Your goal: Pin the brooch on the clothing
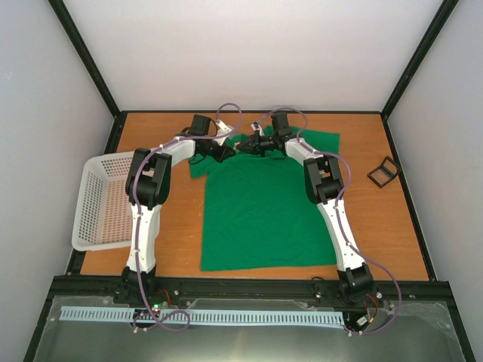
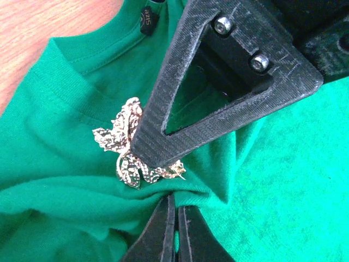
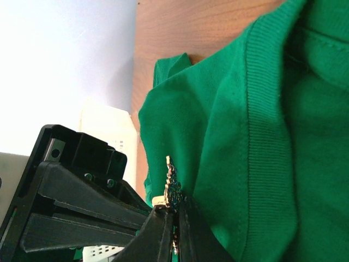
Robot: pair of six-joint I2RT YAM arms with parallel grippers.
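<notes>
The clothing [image 1: 264, 215] is a bright green T-shirt lying flat on the wooden table, collar towards the far side. Both grippers meet at the collar. My left gripper [image 2: 175, 198] is shut on a pinched fold of the green fabric just below the brooch [image 2: 126, 143], a small glittering leaf-shaped ornament resting against the shirt below the neckline. My right gripper [image 3: 175, 212] is shut on the brooch [image 3: 173, 185], seen edge-on against the fabric. One of its black fingers [image 2: 218, 87] covers part of the brooch in the left wrist view. In the top view the brooch is hidden between the left gripper [image 1: 219, 153] and the right gripper [image 1: 243, 145].
A white mesh basket [image 1: 106, 200] stands at the table's left edge. A small black square frame box [image 1: 383, 173] lies at the right. Black frame posts and pale walls enclose the table.
</notes>
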